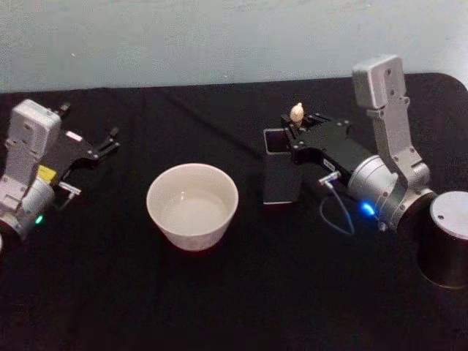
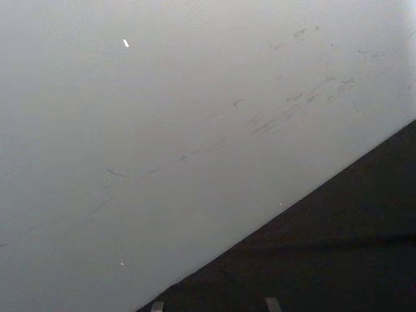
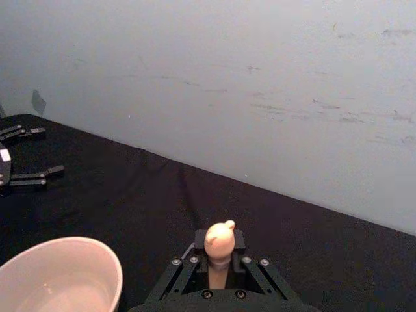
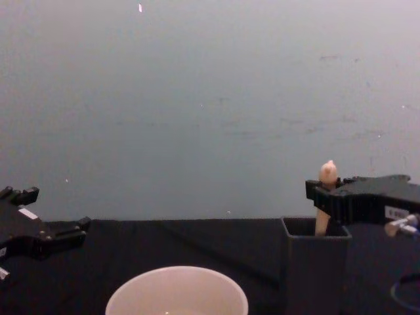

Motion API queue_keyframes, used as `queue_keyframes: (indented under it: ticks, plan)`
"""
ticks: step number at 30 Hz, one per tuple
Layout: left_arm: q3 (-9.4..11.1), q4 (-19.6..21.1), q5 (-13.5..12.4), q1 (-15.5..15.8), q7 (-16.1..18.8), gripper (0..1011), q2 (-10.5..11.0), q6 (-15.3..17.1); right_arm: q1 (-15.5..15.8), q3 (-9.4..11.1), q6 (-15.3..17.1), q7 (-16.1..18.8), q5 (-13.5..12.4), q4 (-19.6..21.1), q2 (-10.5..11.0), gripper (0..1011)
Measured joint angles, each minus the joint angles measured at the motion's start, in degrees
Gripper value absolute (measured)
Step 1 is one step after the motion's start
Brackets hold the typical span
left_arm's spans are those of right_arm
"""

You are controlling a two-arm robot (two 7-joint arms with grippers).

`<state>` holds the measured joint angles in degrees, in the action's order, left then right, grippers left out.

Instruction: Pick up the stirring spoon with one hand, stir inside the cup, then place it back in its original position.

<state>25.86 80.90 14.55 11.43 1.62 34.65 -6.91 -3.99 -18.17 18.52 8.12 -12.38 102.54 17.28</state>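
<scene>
Your right black gripper point(image 1: 295, 130) has its jaws closed around the pale beige wooden handle of the slim stirring spoon point(image 4: 327, 176), which stands upright in the tall dark grey square holder tube point(image 4: 315, 269) toward the table's right side. Expect the spoon to be light and stiff; its rounded handle may slip, so hold just below the knob. Your left black gripper point(image 1: 102, 146) rests open near the left edge. One spoon, one holder, one wide cream-white round cup point(image 1: 192, 205) mid-table.
</scene>
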Motion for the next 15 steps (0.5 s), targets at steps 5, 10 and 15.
queue_keyframes:
  ticks: [5, 10, 15]
  plan:
    - [0.0, 0.0, 0.0, 0.0, 0.0, 1001, 0.0, 0.0, 0.0, 0.0, 0.0, 0.0, -0.1, 0.0, 0.0, 231]
    - [0.0, 0.0, 0.0, 0.0, 0.0, 1001, 0.0, 0.0, 0.0, 0.0, 0.0, 0.0, -0.1, 0.1, 0.1, 381]
    - [0.0, 0.0, 0.0, 0.0, 0.0, 1001, 0.0, 0.0, 0.0, 0.0, -0.1, 0.0, -0.2, 0.1, 0.1, 522]
